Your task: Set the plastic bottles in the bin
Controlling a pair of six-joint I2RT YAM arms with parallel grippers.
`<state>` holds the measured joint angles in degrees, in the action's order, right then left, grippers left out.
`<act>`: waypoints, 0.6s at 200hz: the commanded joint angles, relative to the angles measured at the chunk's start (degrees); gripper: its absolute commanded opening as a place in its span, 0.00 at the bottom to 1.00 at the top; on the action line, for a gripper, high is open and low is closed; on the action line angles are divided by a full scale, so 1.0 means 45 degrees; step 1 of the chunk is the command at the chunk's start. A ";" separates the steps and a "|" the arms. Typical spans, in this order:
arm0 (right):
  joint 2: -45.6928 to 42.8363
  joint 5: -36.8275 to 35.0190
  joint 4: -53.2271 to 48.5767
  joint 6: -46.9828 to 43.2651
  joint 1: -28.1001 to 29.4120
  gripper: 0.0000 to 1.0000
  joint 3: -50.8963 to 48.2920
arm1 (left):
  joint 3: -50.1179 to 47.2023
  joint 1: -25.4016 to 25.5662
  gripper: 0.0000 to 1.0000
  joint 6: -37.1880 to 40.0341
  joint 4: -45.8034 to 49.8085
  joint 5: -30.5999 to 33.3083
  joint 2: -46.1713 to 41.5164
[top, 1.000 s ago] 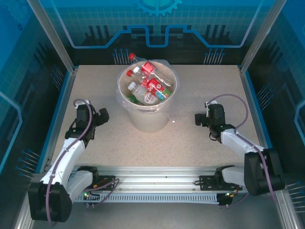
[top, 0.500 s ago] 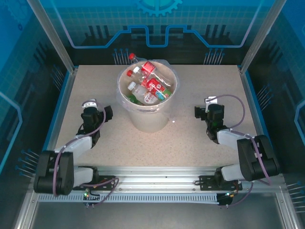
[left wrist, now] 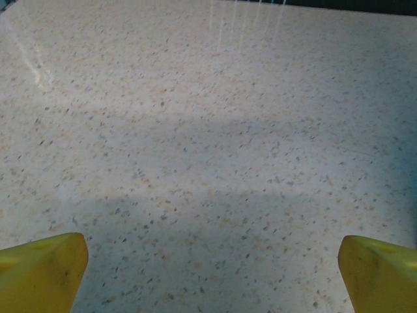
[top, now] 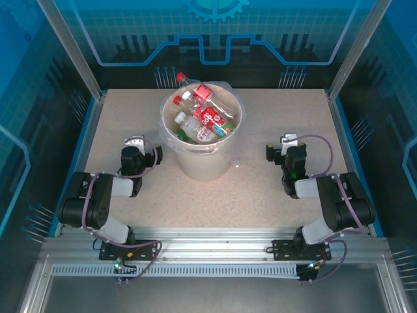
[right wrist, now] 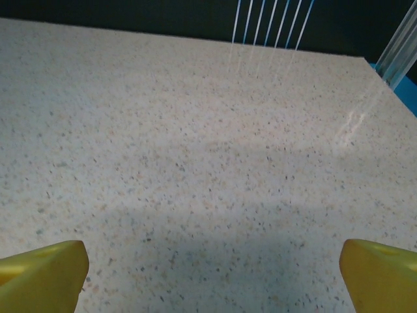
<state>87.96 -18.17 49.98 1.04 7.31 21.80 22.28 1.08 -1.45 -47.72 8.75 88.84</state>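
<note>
The bin (top: 202, 167), a cream-white bucket with a clear bag liner, stands at the table's middle back. Several plastic bottles (top: 207, 118) with red labels and caps lie piled inside it, and one red-capped bottle (top: 184, 79) pokes over its far rim. My left gripper (top: 151, 155) rests low to the left of the bin, apart from it. Its yellow fingertips (left wrist: 44, 272) stand wide apart over bare tabletop, open with nothing between them. My right gripper (top: 272, 155) sits low to the right of the bin, its yellow fingertips (right wrist: 43, 276) equally wide and open.
The speckled beige table (top: 260, 117) is bordered by blue rails and metal posts. The bag liner (top: 235, 104) spills over the bin's rim. Both arms are folded back near their bases at the near edge.
Both arms have reached slightly away from their bases, bringing the left gripper lower and slightly inward. The jaws stayed open. The bin and bottles have not moved.
</note>
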 commanded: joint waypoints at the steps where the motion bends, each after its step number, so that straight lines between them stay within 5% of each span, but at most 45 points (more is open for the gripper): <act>1: 0.0193 0.0190 0.1034 -0.0026 -0.0236 1.00 -0.0080 | -0.0053 0.0058 0.99 0.0401 -0.1066 -0.0440 -0.0017; 120: 0.0155 0.0274 0.0921 -0.0002 -0.0269 1.00 -0.0066 | -0.0070 0.0052 0.99 0.0404 -0.1123 -0.0438 -0.0004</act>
<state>88.33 -17.30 51.18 1.04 6.98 21.67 22.28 1.08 -0.89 -50.33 8.03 88.84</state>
